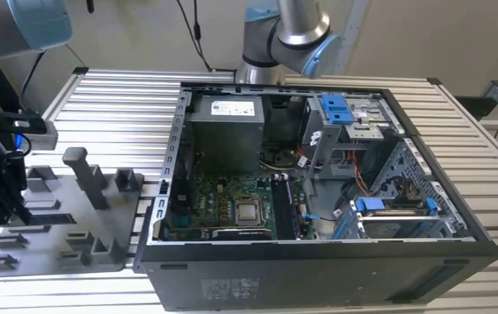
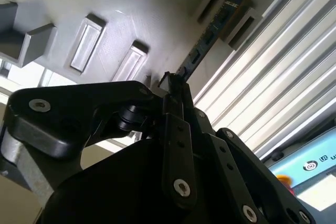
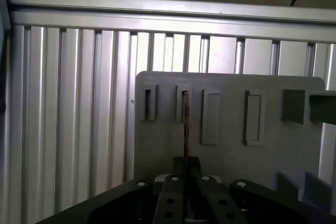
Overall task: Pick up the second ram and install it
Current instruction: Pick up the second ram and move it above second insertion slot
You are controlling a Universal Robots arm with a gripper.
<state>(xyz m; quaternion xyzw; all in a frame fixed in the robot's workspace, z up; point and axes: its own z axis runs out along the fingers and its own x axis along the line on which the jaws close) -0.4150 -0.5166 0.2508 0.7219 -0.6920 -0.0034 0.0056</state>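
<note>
A grey holder plate (image 3: 226, 156) with raised rectangular slots (image 3: 211, 116) lies just under the claw (image 3: 187, 167), resting on the ribbed aluminium worktop (image 3: 68, 103) that stretches beyond it. In the exterior view an open computer case (image 1: 319, 275) sits well apart from the claw, with a green motherboard (image 1: 223, 203) and blue drive brackets (image 1: 336, 108) inside

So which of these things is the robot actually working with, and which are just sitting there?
Part of the job: the second ram, lifted above the gray holder tray; the gripper holding it; the motherboard inside the open computer case.
Just lying about: the power supply; the blue drive brackets; the ribbed metal table.
</note>
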